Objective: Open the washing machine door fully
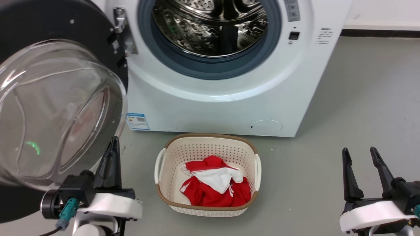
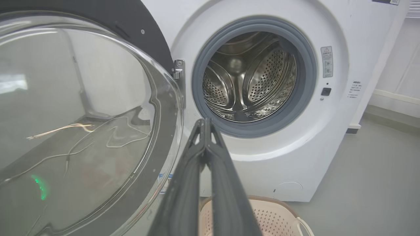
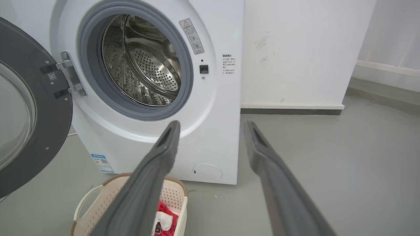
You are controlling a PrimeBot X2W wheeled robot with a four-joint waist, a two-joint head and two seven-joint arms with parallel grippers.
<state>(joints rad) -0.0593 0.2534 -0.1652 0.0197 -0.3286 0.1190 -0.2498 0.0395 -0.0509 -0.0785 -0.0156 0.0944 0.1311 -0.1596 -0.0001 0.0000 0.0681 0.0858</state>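
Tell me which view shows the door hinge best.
Right wrist view: the hinge shows whole, joining the washing machine door to the washer. Head view sees it steeply from above; left wrist view, a small part beside the door's rim.

The washing machine door (image 1: pixel 59 108) is glossy clear glass; the drum (image 1: pixel 210 29), shiny perforated steel.

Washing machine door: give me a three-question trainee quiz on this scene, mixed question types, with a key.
1. True or false: the washing machine door is latched shut.
2. Which gripper has its fingers closed together? A) left gripper B) right gripper
3. Fill in: the basket holds red and ____ cloth.
Key: 1 false; 2 A; 3 white.
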